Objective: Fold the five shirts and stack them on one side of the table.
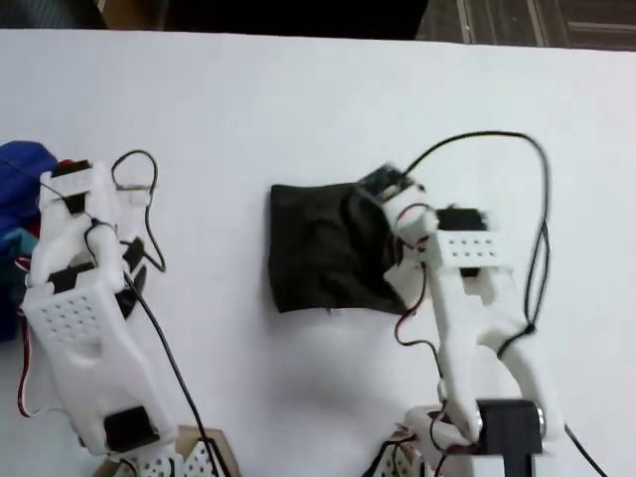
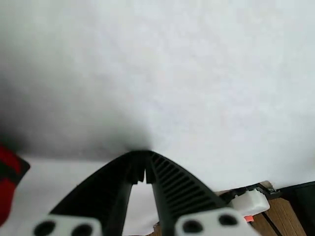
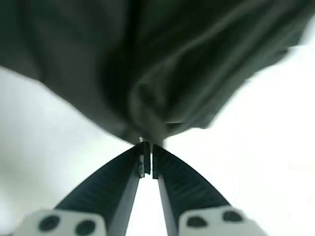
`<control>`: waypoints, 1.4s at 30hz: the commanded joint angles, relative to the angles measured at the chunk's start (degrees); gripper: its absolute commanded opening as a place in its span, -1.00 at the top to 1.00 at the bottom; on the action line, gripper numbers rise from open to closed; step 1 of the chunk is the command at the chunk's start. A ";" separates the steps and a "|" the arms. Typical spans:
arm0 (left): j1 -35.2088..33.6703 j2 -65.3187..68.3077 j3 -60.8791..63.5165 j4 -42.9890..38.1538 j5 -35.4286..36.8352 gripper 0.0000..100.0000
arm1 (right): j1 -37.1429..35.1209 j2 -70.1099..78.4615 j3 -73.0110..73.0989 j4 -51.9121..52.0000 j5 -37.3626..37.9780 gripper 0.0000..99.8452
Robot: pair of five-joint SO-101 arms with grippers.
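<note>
Left pincer (image 2: pixel 146 164) closed; right pincer (image 3: pixel 147 155) closed

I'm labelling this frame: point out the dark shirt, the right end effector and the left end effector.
dark shirt (image 1: pixel 313 248): high view, middle of the cloth.
right end effector (image 3: pixel 147 153): right wrist view, between its fingertips.
left end effector (image 2: pixel 145 164): left wrist view, between its fingertips.

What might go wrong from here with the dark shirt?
The right pincer grips the dark shirt only at its very tips, so the cloth may slip out mid-fold. The left pincer sits shut over the table, away from the shirt, so nothing pins it; it may drag instead of folding.
</note>
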 commanded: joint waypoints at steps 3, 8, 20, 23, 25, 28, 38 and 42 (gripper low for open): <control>4.04 0.79 0.84 -2.02 -0.26 0.95 | 0.92 -10.07 -4.66 -0.66 0.35 0.96; 4.04 0.79 0.84 -2.02 -0.26 0.95 | 0.92 -11.82 -5.54 -5.41 0.26 0.96; 4.04 0.79 0.84 -2.02 -0.26 0.95 | -9.36 6.11 -5.80 -21.76 -4.48 0.96; 4.04 0.79 0.84 -2.02 -0.26 0.95 | -9.27 10.42 -5.80 -23.69 -4.22 0.96; 4.04 0.79 0.84 -2.02 -0.26 0.95 | -7.08 12.79 -5.80 -24.66 -4.04 0.96; 4.04 0.79 0.84 -2.02 -0.26 0.95 | -2.15 14.55 -5.89 -25.71 -1.49 0.96; 4.04 0.79 0.84 -2.02 -0.26 0.95 | 9.01 14.55 -7.03 -31.69 3.43 0.96; 4.04 0.79 0.84 -2.02 -0.26 0.95 | 8.84 14.46 -11.69 -27.91 -3.34 0.96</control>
